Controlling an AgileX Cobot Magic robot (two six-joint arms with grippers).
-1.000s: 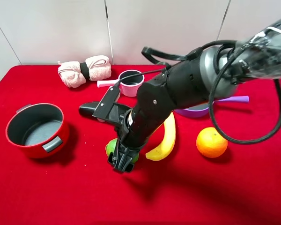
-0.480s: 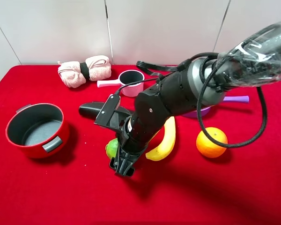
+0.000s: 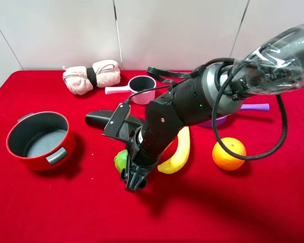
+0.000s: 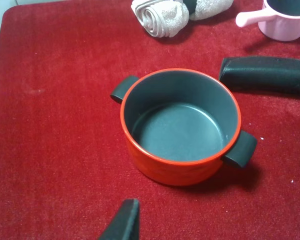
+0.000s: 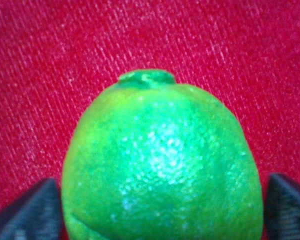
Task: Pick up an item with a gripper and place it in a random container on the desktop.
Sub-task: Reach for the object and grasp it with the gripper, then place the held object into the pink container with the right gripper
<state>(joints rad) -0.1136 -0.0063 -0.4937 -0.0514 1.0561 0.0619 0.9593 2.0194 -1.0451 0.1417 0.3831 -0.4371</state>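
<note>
Black two-fingered right gripper (image 3: 134,180) straddles small round green lime (image 5: 162,160) on red cloth tabletop (image 3: 243,212).
Its fingers (image 5: 27,212) flank the fruit closely; whether they pinch it cannot be told.

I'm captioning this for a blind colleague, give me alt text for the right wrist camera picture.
A glossy green lime fills most of the close-up, with red cloth behind it. The tool straddles it, one dark fingertip at either side; whether they press the skin cannot be told.
</note>
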